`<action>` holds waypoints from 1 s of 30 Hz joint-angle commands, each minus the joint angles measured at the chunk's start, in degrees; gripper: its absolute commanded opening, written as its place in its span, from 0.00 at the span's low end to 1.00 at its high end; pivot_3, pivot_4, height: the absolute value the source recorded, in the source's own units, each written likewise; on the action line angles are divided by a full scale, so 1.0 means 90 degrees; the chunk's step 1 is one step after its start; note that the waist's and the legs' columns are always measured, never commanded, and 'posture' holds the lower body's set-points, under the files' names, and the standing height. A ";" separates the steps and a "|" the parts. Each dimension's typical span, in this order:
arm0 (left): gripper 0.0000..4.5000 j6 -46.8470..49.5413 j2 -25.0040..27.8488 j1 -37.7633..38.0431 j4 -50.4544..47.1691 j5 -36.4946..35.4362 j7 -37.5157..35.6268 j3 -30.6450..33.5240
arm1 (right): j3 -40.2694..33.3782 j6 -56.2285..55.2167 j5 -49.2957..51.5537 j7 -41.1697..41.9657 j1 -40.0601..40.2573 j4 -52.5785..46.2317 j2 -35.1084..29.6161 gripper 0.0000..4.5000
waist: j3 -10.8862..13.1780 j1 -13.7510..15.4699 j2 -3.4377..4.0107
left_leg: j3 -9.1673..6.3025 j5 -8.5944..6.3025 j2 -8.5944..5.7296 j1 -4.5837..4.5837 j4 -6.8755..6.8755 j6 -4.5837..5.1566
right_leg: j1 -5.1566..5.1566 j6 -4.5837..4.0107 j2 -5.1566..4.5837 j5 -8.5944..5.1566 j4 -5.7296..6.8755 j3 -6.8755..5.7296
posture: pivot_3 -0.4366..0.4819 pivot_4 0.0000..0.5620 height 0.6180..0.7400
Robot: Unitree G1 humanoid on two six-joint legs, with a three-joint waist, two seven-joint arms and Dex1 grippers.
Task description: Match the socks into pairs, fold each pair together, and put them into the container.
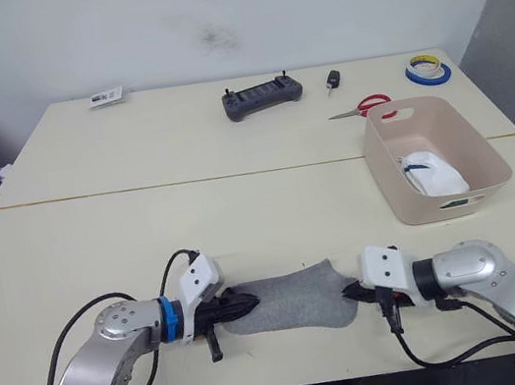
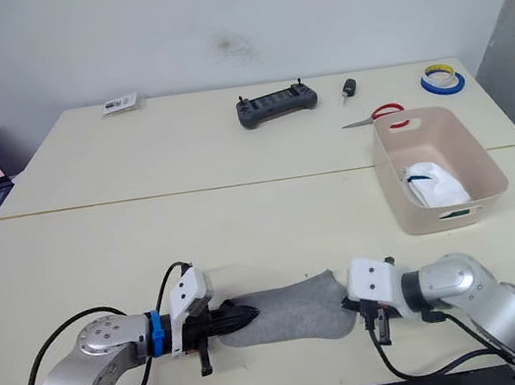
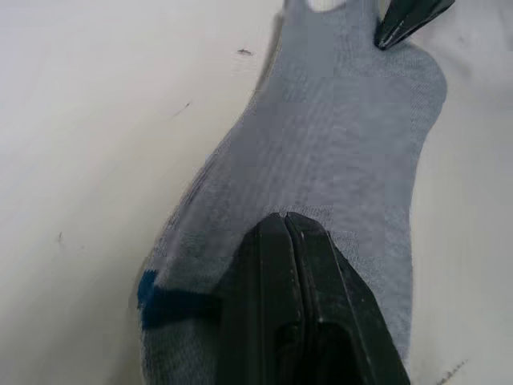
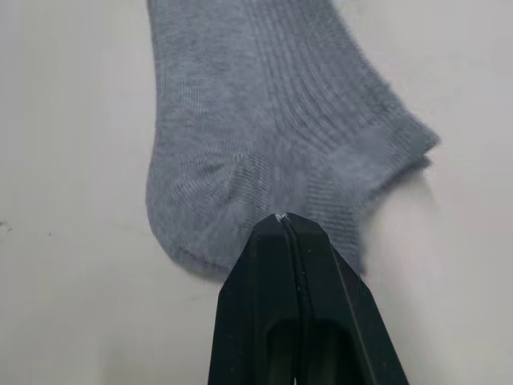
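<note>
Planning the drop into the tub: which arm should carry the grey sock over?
Right, probably. The right hand touches the grey sock on the side nearer the pink tub; the left hand is farther away.

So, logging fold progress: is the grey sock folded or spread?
Spread: the grey sock lies flat on the table, left gripper and right gripper touching it near opposite ends.

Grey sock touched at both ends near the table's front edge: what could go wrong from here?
Both end effectors, left and right, only rest on the grey sock, so either end may slip during the fold. The sock lies close to the table's front edge and could drop off if pushed. The container sits close by, a short carry.
</note>
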 commanded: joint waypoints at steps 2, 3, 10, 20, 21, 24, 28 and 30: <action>0.00 0.0004 -0.0003 -0.0396 -0.0666 -0.0093 0.0156 0.0026 | 0.0098 0.0207 0.0288 -0.0019 -0.0303 -0.0515 0.0374 0.01 | 0.0000 0.0001 0.0000 | -0.0003 0.0000 0.0001 0.0001 0.0000 0.0000 | 0.0001 0.0000 0.0001 0.0000 0.0001 -0.0002 | 0.48 0.27 0.97; 0.00 -0.0040 0.0000 -0.0416 -0.0646 -0.0015 0.0160 -0.0061 | 0.0248 0.0252 0.0211 -0.0102 -0.0386 -0.0433 0.0530 0.01 | 0.0000 0.0000 0.0000 | -0.0002 0.0000 0.0000 0.0001 0.0000 0.0000 | 0.0001 0.0000 0.0002 0.0000 0.0001 -0.0001 | 0.48 0.27 0.97; 0.00 -0.0786 -0.0016 -0.0154 0.0153 0.0817 0.0278 -0.0588 | 0.1288 0.0334 -0.0559 -0.0398 -0.0710 0.0399 0.1123 0.01 | -0.0001 -0.0010 0.0000 | 0.0002 0.0000 0.0002 -0.0003 -0.0003 0.0000 | -0.0012 -0.0001 0.0009 0.0000 0.0004 0.0004 | 0.48 0.27 0.97; 0.00 -0.1332 -0.0221 -0.0114 0.0873 0.1147 0.0292 -0.0714 | 0.0498 -0.0053 -0.0543 0.0094 0.0372 0.0052 -0.0454 0.01 | -0.0021 0.0022 0.0009 | 0.0003 -0.0001 -0.0008 0.0009 -0.0001 0.0001 | 0.0012 0.0001 -0.0005 -0.0001 -0.0004 -0.0001 | 0.48 0.27 0.97; 0.00 -0.1380 -0.0258 -0.0119 0.0847 0.1095 0.0270 -0.0686 | 0.0340 -0.0251 -0.0466 0.0138 0.0494 -0.0010 -0.0500 0.01 | -0.0022 0.0022 0.0008 | 0.0002 -0.0001 -0.0009 0.0012 0.0000 0.0001 | 0.0019 0.0001 -0.0005 -0.0001 -0.0007 -0.0003 | 0.48 0.27 0.97; 0.00 -0.1489 -0.0339 -0.0191 0.0442 0.0727 0.0105 -0.0516 | -0.0464 -0.0276 0.0185 0.0090 0.0703 -0.0392 -0.0312 0.01 | -0.0024 0.0012 0.0005 | 0.0001 -0.0001 -0.0008 0.0019 -0.0001 0.0001 | 0.0029 0.0001 -0.0004 -0.0001 -0.0011 -0.0003 | 0.48 0.27 0.97; 0.00 -0.1506 -0.0326 -0.0428 0.0096 0.0713 -0.0093 -0.0682 | -0.1503 0.0427 0.0949 -0.0178 0.1027 -0.0746 -0.0154 0.01 | -0.0017 0.0021 -0.0002 | -0.0003 0.0000 -0.0006 0.0004 0.0002 0.0000 | 0.0020 0.0001 -0.0002 -0.0001 -0.0009 -0.0006 | 0.48 0.27 0.97; 0.00 -0.1736 -0.0396 -0.0491 0.0423 0.1001 -0.0064 -0.0859 | -0.1769 0.0643 0.1035 -0.0543 0.1117 -0.0734 0.0074 0.01 | -0.0019 0.0017 -0.0001 | -0.0002 0.0000 -0.0006 0.0008 0.0001 0.0000 | 0.0023 0.0001 -0.0001 -0.0001 -0.0009 -0.0005 | 0.48 0.27 0.97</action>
